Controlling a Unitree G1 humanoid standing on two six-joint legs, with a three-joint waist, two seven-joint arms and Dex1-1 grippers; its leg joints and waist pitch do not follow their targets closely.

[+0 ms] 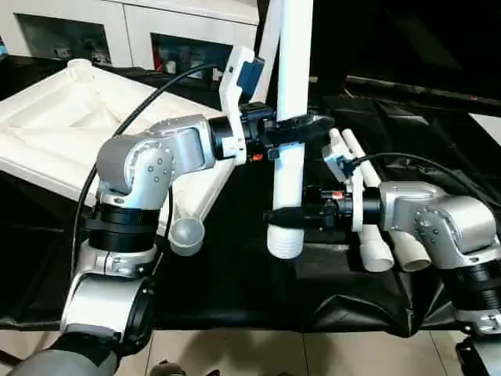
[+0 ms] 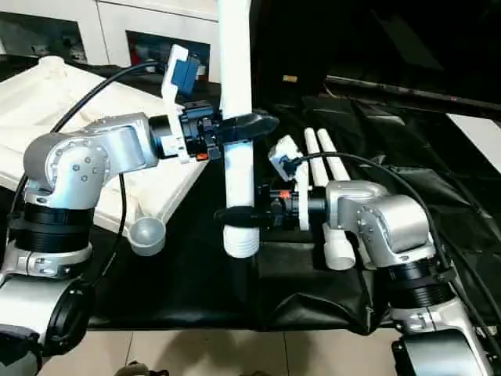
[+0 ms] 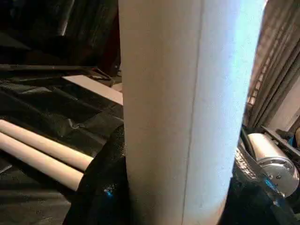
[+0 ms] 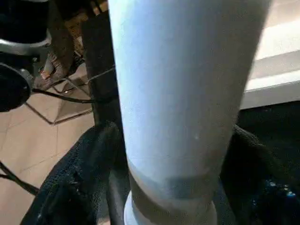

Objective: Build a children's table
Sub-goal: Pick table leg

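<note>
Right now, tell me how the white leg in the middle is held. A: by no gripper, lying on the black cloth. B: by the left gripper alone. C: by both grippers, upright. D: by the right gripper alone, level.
C: the left gripper clasps the upright leg higher up and the right gripper clasps it near its ribbed lower end.

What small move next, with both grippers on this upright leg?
Probably carry the leg toward the tabletop and line its ribbed end up over a corner socket. Left gripper and right gripper both clamp it upright, away from any socket.
</note>
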